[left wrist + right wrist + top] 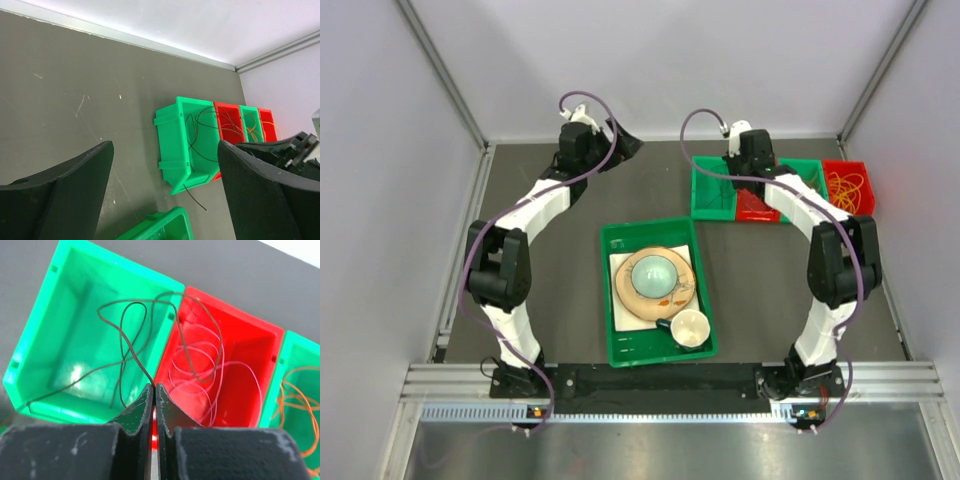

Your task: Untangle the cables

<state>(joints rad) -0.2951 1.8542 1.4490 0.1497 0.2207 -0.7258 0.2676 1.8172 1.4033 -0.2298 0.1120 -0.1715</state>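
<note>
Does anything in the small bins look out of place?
Yes. The black cable loops across the wall between the green bin and the red bin beside it, and one end trails out onto the table.

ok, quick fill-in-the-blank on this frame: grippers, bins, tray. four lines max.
1. On the right gripper, the jaws are shut on a thin ___ cable.
2. On the left gripper, the jaws stand ___, with nothing between them.
3. The bin at the right end of the row, holding orange cables, is ___.
4. The tray holding the cup is ___.

Missing words: black; open; red; green.
</note>
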